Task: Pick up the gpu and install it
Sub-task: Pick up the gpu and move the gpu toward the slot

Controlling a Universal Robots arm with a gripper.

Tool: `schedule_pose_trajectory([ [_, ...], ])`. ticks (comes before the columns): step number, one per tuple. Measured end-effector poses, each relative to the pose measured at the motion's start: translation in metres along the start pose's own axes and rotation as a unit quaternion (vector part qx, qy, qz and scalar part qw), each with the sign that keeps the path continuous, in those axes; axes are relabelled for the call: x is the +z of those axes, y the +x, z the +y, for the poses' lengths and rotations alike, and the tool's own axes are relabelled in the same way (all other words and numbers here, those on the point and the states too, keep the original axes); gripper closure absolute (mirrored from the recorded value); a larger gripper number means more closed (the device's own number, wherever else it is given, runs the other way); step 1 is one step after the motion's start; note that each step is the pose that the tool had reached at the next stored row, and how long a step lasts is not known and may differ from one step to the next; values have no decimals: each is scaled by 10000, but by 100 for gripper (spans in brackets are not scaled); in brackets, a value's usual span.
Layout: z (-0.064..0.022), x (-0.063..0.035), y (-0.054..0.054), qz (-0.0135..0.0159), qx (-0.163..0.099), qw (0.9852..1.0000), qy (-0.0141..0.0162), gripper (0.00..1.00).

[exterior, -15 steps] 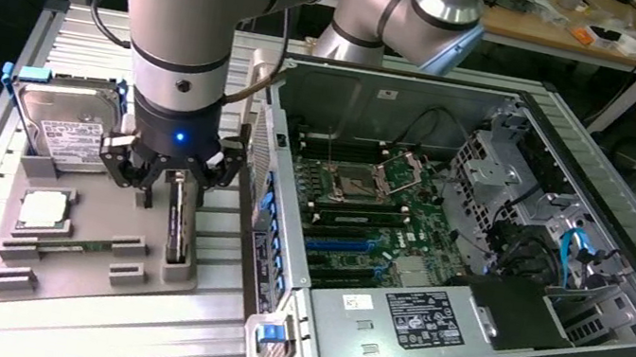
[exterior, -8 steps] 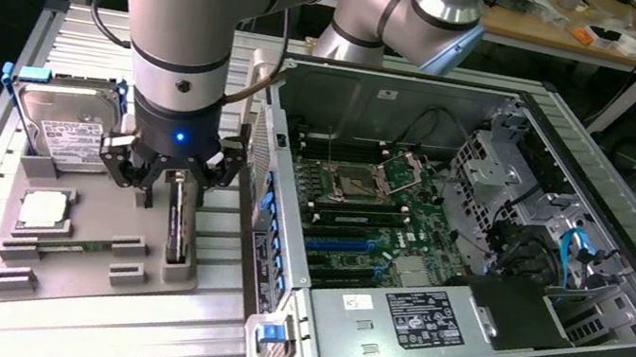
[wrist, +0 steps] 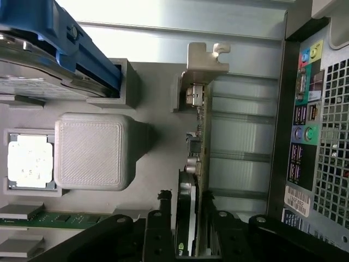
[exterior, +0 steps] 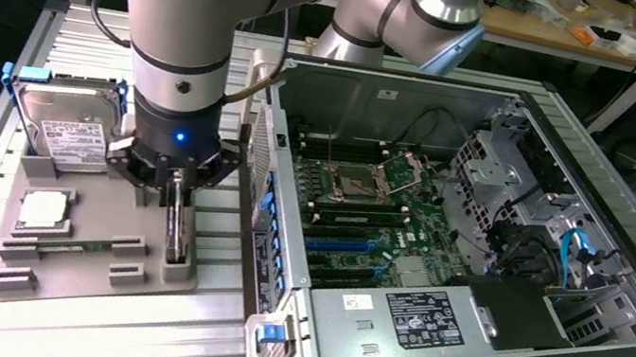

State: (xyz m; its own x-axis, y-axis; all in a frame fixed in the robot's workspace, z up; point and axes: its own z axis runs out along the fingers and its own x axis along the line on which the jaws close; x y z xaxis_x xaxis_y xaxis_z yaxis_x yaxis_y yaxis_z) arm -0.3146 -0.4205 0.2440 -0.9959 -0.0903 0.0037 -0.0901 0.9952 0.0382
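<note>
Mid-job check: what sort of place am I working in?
Probably a robotics lab set up for PC assembly: an open computer tower, a grey parts fixture holding a hard drive, and cluttered workbenches behind.

The tray (wrist: pixel 90 150) is matt grey plastic, with a fine woven-looking print texture all over. Standing in it, the graphics card (wrist: pixel 203 164) shows a matt green board edge and a glossy black face. Hard drive (exterior: pixel 48 112), also in the tray: silvery metal, shiny blue plastic frame (wrist: pixel 71 38). The table (exterior: pixel 204 333) under the tray is ribbed bare aluminium.
</note>
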Motion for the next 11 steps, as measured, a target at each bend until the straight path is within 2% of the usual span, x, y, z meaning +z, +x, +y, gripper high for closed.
schedule_pose_trajectory([
  [2, 0, 0, 0, -1, 0, 10000, -21, 66],
  [3, 0, 0, 0, -3, 0, 10000, -32, 72],
  [6, 1, 1, 0, -6, 0, 10000, -68, 73],
  [11, 0, 1, 0, -6, 0, 10000, -70, 73],
])
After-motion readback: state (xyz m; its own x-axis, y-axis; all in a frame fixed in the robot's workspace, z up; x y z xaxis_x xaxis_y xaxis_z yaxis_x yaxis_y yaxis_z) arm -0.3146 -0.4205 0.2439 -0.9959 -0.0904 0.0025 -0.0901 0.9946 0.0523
